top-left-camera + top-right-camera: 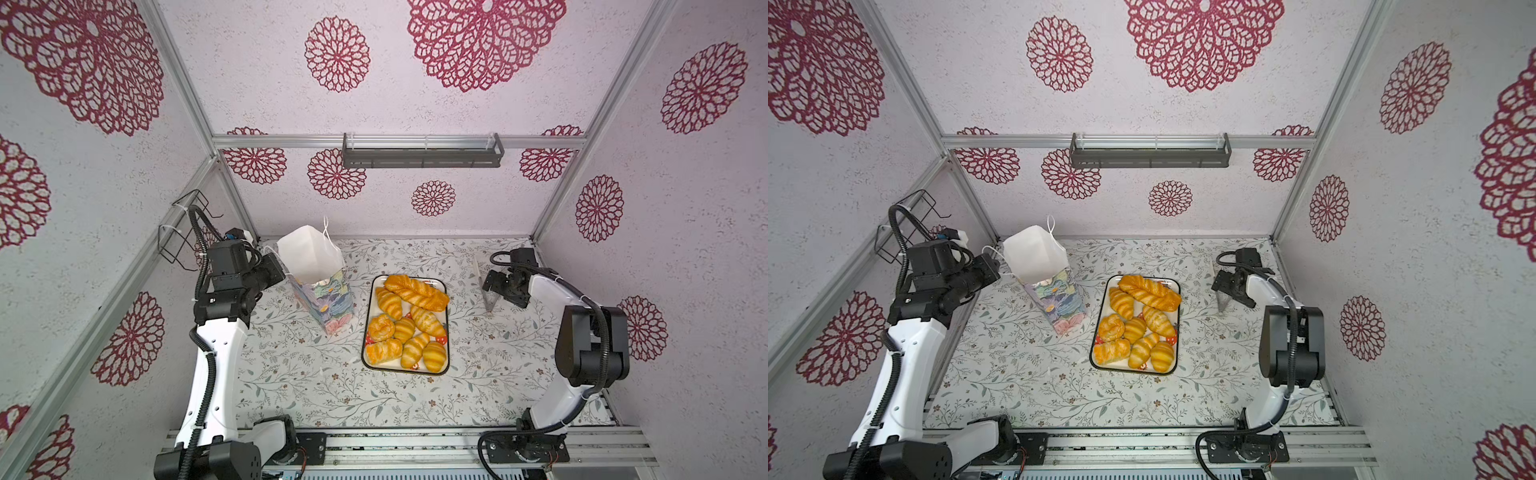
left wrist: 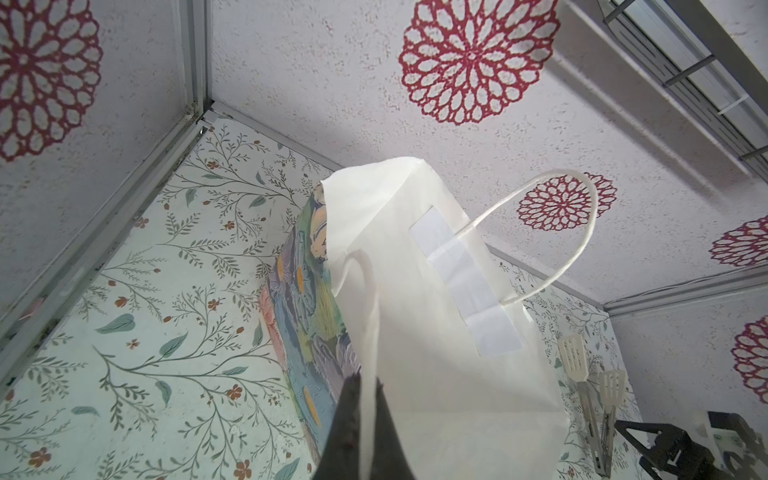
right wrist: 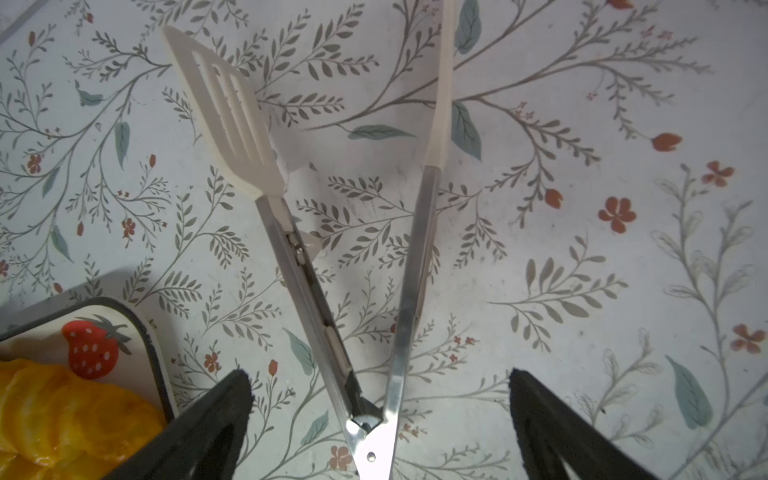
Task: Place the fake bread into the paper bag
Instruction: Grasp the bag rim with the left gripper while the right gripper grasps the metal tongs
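The paper bag (image 1: 309, 257) (image 1: 1034, 253) stands upright at the back left, white inside and painted with flowers outside, its mouth open. My left gripper (image 1: 282, 272) (image 2: 368, 380) is shut on the bag's white cord handle on its left side. Several golden pieces of fake bread (image 1: 409, 320) (image 1: 1142, 320) (image 3: 50, 415) lie on a strawberry-printed tray (image 1: 371, 299) to the right of the bag. My right gripper (image 1: 488, 286) (image 3: 379, 374) is open just above the table, its fingers on either side of the hinge end of metal tongs (image 3: 299, 249), apart from them.
The tongs (image 1: 490, 301) (image 2: 590, 399) lie spread on the floral table right of the tray, their white slotted ends pointing to the back wall. A wire basket (image 1: 183, 224) hangs on the left wall behind my left arm. A grey shelf (image 1: 422, 156) is fixed to the back wall.
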`<action>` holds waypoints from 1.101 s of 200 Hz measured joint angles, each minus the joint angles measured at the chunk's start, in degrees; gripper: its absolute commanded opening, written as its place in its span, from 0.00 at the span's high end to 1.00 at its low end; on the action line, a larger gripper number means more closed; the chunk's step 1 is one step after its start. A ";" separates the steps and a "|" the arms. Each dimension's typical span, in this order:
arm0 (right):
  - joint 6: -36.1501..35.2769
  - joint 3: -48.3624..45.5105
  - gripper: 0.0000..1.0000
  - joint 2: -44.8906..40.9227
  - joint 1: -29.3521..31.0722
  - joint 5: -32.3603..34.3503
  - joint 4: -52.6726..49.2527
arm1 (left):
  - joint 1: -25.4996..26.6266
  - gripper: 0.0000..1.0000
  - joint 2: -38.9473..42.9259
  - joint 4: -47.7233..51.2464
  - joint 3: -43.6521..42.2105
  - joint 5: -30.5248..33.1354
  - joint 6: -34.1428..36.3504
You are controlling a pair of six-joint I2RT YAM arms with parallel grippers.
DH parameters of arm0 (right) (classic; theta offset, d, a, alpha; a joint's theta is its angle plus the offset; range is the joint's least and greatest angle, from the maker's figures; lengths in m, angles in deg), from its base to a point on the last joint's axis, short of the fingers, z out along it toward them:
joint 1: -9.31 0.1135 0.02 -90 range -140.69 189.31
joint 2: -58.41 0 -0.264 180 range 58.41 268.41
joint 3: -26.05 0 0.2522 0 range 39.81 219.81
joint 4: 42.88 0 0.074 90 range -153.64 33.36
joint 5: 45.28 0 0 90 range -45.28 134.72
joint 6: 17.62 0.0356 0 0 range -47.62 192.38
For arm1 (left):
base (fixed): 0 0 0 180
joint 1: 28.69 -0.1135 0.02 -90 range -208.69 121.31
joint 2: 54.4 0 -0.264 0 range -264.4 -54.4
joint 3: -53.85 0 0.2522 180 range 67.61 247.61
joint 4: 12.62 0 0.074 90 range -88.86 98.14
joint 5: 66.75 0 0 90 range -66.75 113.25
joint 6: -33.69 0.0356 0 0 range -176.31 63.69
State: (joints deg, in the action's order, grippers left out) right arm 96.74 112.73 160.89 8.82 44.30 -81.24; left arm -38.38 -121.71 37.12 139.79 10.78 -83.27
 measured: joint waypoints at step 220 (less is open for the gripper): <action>-7.43 9.94 0.11 14.71 3.54 5.16 -5.55 | -0.26 1.00 -0.50 -2.32 -2.49 -3.85 -0.04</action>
State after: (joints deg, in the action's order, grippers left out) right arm 89.31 122.68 175.60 12.36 49.45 -86.79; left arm -38.65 -122.21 34.81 137.30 6.94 -83.32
